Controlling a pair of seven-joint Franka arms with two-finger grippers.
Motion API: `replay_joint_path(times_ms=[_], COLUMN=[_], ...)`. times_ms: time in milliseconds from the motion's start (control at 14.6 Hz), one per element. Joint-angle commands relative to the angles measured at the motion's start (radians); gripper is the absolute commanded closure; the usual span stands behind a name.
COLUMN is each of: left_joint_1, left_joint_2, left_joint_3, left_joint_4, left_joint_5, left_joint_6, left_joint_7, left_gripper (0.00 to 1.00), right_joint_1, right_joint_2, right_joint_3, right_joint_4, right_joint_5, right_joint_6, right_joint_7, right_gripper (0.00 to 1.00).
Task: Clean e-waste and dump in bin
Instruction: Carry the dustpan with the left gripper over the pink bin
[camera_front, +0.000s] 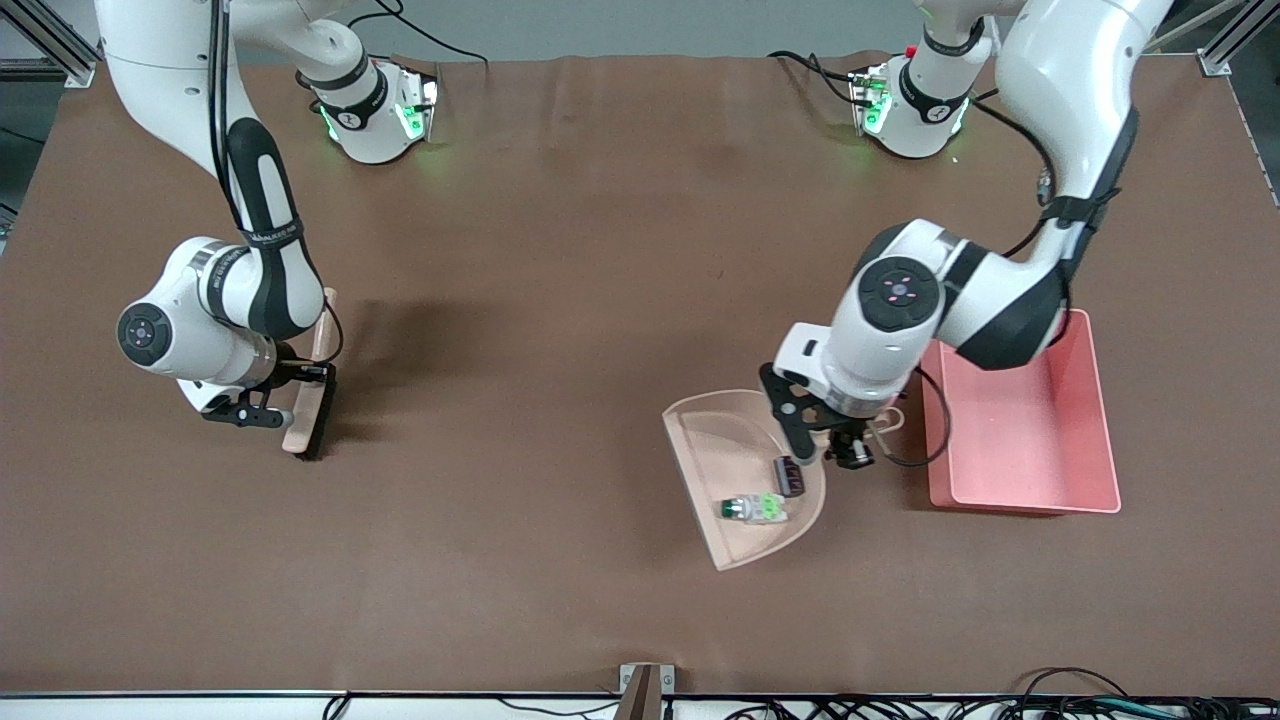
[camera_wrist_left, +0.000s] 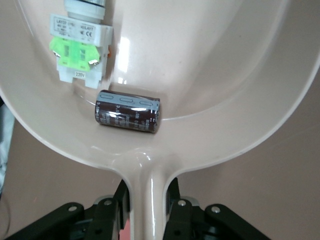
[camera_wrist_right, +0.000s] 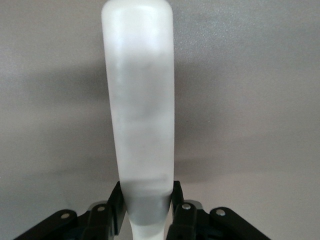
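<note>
While the left gripper (camera_front: 850, 452) has its jaws clenched on the beige plastic dustpan (camera_front: 735, 450), the white-grey component (camera_front: 752, 508) and dark brown-red block (camera_front: 789, 475) lie inside it, beside the shallow pink plastic bin (camera_front: 1020, 495) on the brown bench (camera_front: 560, 300); the right gripper (camera_front: 300, 385) grasps the beige black-bristled brush (camera_front: 310, 425).

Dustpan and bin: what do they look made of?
Dustpan: beige, seemingly moulded plastic, glossy; highlights streak its smooth bowl and handle. Bin: pink, likely plastic too, duller sheen, thin walls, rounded corners. Neither material is certain from looks alone.
</note>
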Motion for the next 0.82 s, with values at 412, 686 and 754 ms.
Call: replay_joint_path(times_ms=[412,686,754], left_joint_1=[0.208,0.308,0.329], left_joint_2=[-0.132,-0.161,-0.161], left_joint_3=[-0.024,-0.023,-0.023], left_joint_4=[-0.010,-0.018,-0.025], left_joint_5=[-0.089,-0.086,-0.083], left_joint_6=[-0.103,-0.120,-0.120], left_joint_7=[0.180,0.408,0.457], left_gripper=[0.99,0.99,0.99], right_joint_1=[-0.035,-0.033,-0.035], right_joint_2=[-0.010,-0.021,-0.025], right_joint_3=[0.011,0.006,0.002], right_joint_4=[0.032,0.119,0.158], right_joint_5=[0.016,0.016,0.014], right_joint_6=[-0.010,-0.119,-0.168], right_joint_7=[-0.091,-0.090,-0.091], right_gripper=[0.35,0.23,0.12])
